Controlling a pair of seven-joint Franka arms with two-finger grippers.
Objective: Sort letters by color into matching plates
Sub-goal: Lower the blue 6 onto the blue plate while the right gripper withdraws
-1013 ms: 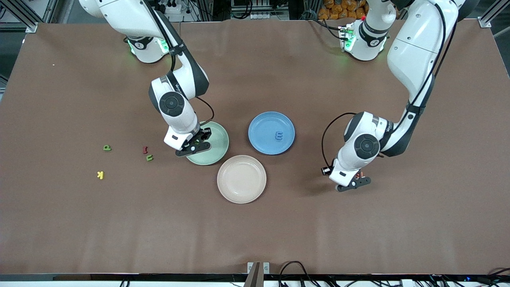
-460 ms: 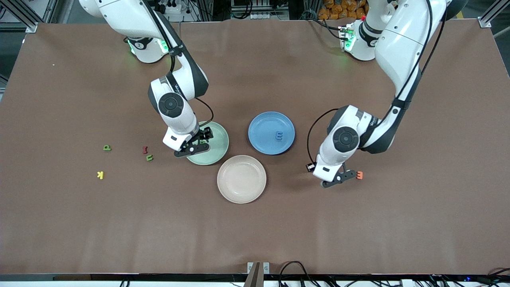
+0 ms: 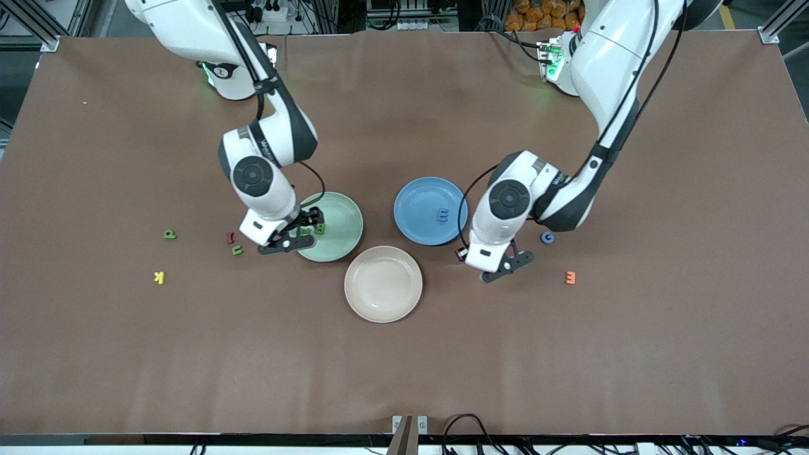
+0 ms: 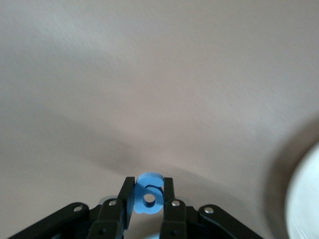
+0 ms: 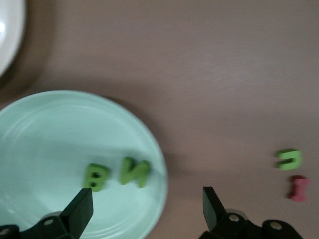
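My left gripper (image 3: 502, 260) is shut on a blue letter (image 4: 148, 194) and holds it over bare table beside the blue plate (image 3: 414, 202). The blue plate holds one blue letter (image 3: 444, 215). Another blue letter (image 3: 547, 237) lies on the table beside it, toward the left arm's end. My right gripper (image 3: 303, 226) is open and empty over the rim of the mint green plate (image 3: 344, 221). That plate (image 5: 50, 129) holds two green letters, a B (image 5: 97, 178) and an N (image 5: 134, 172). Two more green letters (image 3: 237, 250) (image 3: 170, 234) lie toward the right arm's end.
A beige-pink plate (image 3: 383, 284) sits nearer the camera than the two other plates. An orange E (image 3: 570, 277) lies toward the left arm's end. A dark red letter (image 3: 231, 237) and a yellow K (image 3: 159, 277) lie among the loose green letters.
My left gripper has moved from beside the orange E toward the blue plate, with the blue letter in it. My right gripper has drawn back toward the green plate's rim, uncovering the green letters.
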